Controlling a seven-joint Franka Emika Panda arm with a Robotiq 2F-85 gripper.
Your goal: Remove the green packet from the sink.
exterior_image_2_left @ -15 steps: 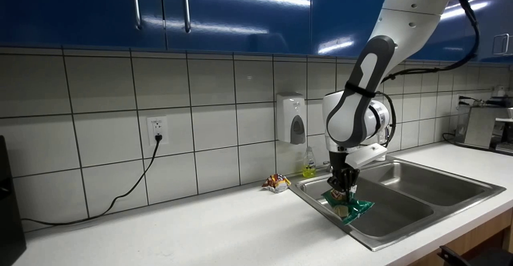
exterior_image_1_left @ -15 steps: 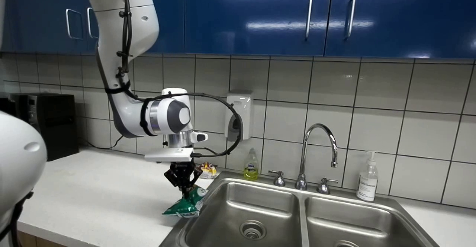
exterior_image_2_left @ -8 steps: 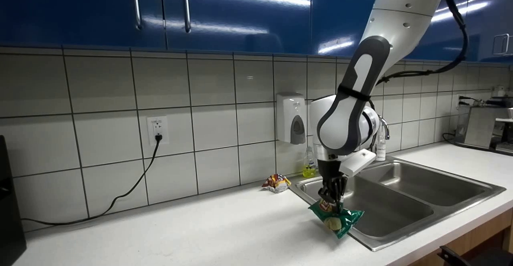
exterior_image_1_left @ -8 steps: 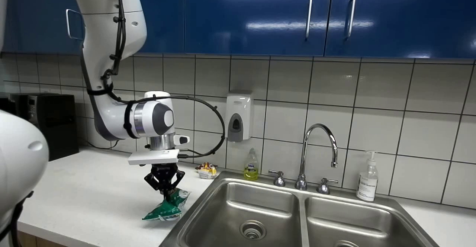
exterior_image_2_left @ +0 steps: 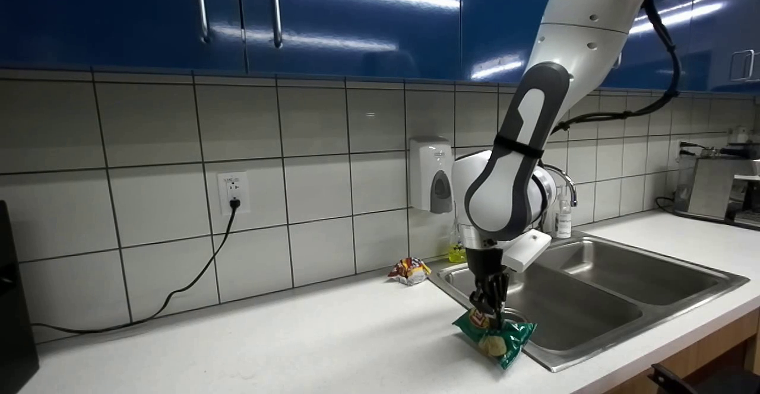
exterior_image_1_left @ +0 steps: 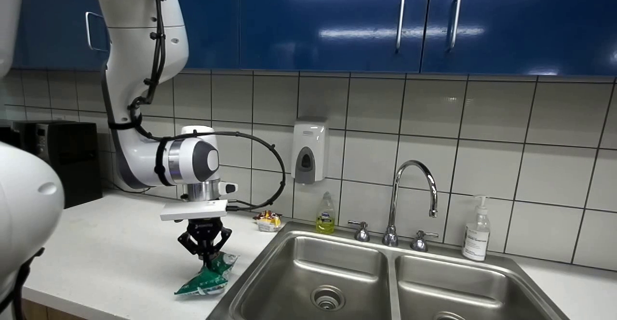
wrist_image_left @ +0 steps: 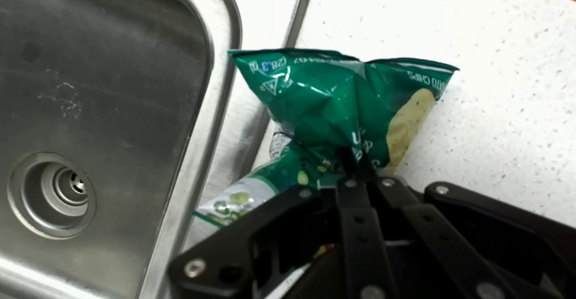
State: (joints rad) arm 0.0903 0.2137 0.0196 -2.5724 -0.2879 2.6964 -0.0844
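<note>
The crinkled green foil chip packet [exterior_image_2_left: 504, 340] is out of the basins of the double stainless steel sink [exterior_image_1_left: 347, 272], so most of the job looks done to me. It's low over the white speckled counter [exterior_image_2_left: 249, 346], right at the sink's side rim, between the counter's front edge and its back edge along the pale tiled wall [exterior_image_2_left: 320, 186]. The black two-fingered gripper [exterior_image_1_left: 208, 263], pointing straight down, is clenched on the packet's middle, pinching it into a bow-tie. In the wrist view two of its corners show over the steel rim; whether its underside touches the counter I can't tell. What's left, as I judge it, is setting it down, letting go and backing off. I'd shift it farther from the rim first, or it may come to lie half on the steel. A crumpled red, yellow and silver packet [exterior_image_2_left: 409, 271] lies by the counter's back edge, apart from it.
</note>
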